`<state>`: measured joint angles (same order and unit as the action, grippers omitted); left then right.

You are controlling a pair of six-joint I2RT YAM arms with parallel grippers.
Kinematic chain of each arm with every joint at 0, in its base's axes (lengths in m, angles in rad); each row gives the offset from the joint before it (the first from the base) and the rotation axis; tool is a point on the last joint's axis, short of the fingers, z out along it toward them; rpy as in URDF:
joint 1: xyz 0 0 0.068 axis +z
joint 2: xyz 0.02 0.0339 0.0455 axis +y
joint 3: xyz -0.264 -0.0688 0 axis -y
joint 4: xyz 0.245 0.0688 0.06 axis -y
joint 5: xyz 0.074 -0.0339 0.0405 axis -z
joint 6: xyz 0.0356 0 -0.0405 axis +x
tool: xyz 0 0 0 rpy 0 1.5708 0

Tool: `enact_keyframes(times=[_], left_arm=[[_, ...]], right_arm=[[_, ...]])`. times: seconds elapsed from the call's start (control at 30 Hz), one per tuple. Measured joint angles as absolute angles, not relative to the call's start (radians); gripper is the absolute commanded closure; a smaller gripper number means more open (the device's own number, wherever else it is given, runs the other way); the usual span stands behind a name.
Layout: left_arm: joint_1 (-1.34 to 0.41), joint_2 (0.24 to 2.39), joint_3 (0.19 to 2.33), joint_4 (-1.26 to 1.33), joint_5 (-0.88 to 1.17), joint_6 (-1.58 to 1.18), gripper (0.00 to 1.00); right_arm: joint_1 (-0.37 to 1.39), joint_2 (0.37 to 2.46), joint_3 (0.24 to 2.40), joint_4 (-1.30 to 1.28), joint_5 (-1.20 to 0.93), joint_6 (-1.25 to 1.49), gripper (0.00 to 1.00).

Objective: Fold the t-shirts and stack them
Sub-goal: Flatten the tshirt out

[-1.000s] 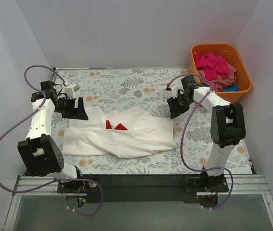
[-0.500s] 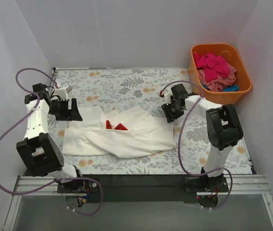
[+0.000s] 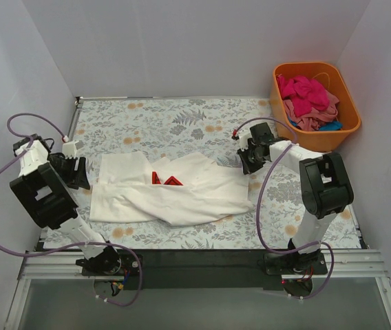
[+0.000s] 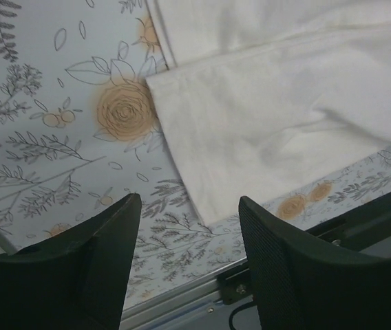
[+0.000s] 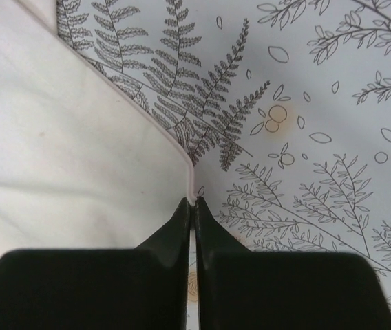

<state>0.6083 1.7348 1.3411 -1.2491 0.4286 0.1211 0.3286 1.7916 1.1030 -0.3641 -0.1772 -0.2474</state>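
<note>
A white t-shirt with a small red logo lies crumpled in the middle of the flowered table. Its hem corner is pinched between the tips of my right gripper, which is shut on it at the shirt's right end. My left gripper stands open low at the shirt's left end. In the left wrist view a corner of the white t-shirt lies just ahead of the left gripper, with nothing between the fingers. Magenta, pink and blue t-shirts are heaped in the tub.
The orange plastic tub stands at the back right corner, close behind my right arm. White walls enclose the table on three sides. The metal front rail shows just below the left fingers. Bare flowered cloth lies behind the shirt.
My left arm has swung back to the left and come down at the shirt's left edge, jaws narrower. The right gripper has moved onto the shirt's right corner and closed on the hem.
</note>
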Motion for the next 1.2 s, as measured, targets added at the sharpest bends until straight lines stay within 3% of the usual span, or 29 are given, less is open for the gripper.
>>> enact_keyframes(times=[0.27, 0.63, 1.2], left_arm=[[0.591, 1.842, 1.386, -1.164, 0.471, 0.161, 0.51], [0.572, 1.926, 1.331, -1.031, 0.516, 0.176, 0.49], [0.55, 1.892, 1.246, -0.945, 0.539, 0.172, 0.51]], right_arm=[[0.305, 1.731, 1.098, -0.403, -0.256, -0.27, 0.99], [0.303, 1.724, 1.099, -0.426, -0.318, -0.276, 0.99], [0.297, 1.724, 1.1, -0.447, -0.344, -0.276, 0.99]])
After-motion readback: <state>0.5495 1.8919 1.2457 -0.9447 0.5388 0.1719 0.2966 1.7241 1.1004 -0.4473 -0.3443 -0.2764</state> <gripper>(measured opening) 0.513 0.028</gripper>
